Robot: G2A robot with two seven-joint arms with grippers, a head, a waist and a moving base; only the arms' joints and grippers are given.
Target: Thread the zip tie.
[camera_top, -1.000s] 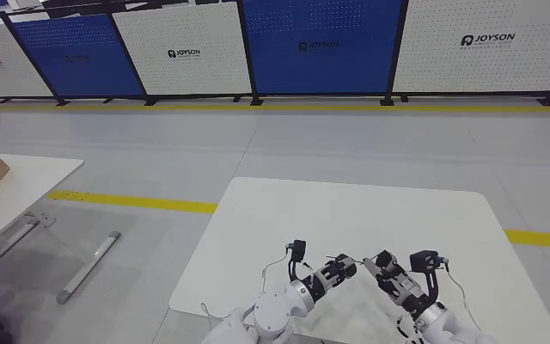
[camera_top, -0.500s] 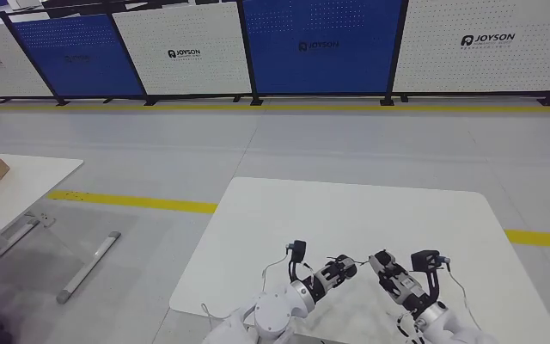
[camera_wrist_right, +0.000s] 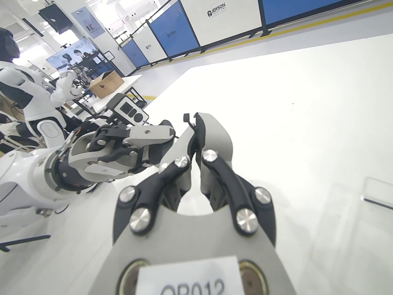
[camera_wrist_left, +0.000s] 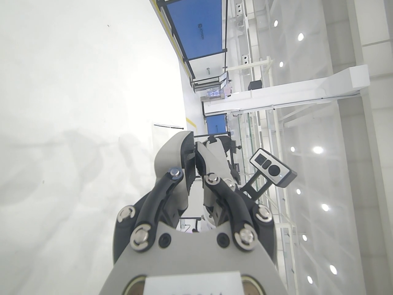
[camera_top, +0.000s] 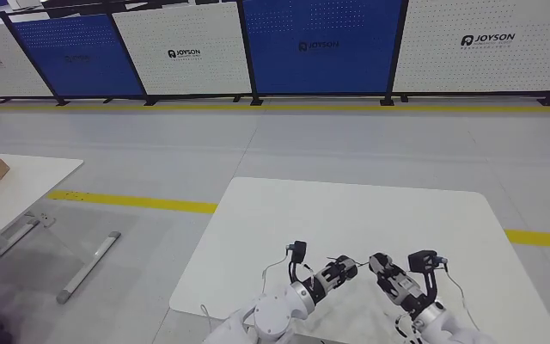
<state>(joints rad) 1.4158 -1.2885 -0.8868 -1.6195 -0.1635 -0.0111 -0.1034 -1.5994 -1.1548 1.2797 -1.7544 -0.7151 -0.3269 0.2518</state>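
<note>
Both my grippers are hovering nearly tip to tip at the lower middle of the top view, over the white table point(camera_top: 361, 215). My right gripper point(camera_wrist_right: 194, 130) is pinching the zip tie point(camera_wrist_right: 186, 118), whose black head is poking just past the fingertips. My left gripper point(camera_wrist_left: 195, 151) is pressing its fingers together. A thin dark strip is showing at its tip, and I cannot tell whether it is clamped.

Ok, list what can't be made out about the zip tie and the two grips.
- Zip tie, top view: too thin to tell whether it is threaded.
- Left gripper, left wrist view: shut, hiding whatever it pinches.
- Right gripper, right wrist view: one black tip pokes out; the grip hides the rest.
</note>
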